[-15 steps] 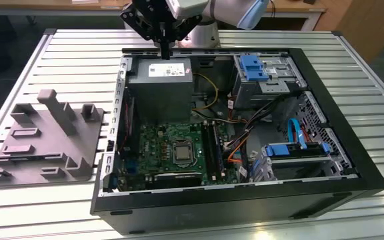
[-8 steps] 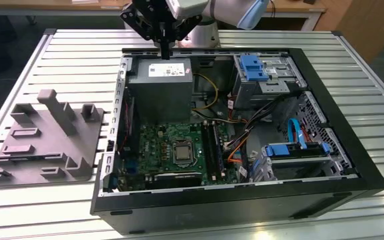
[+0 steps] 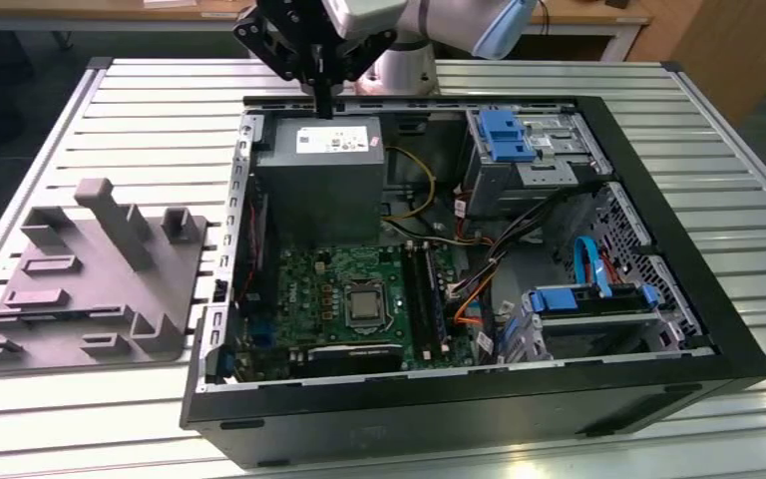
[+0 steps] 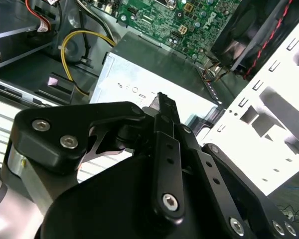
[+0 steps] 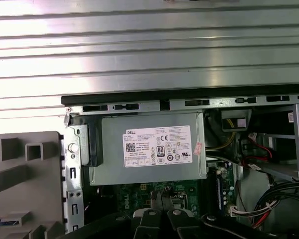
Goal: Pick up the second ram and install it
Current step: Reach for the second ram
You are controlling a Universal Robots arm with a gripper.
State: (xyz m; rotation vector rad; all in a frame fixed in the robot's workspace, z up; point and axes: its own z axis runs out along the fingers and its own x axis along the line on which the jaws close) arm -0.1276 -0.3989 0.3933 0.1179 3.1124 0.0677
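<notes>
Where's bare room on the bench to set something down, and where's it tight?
Bare slatted table: the corner past the grey holder block on the exterior view's left of the case, and the strip on the case's other side. Crowded: inside the case, among cables and drive cages, and by the power supply near the gripper.

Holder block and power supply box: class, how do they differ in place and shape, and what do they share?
The holder block lies on the table, outside the case; the power supply box sits inside it. The holder block has upright posts and slots; the power supply box is plain-sided. The power supply box carries a white label; the holder block shows none. Both are grey.
</notes>
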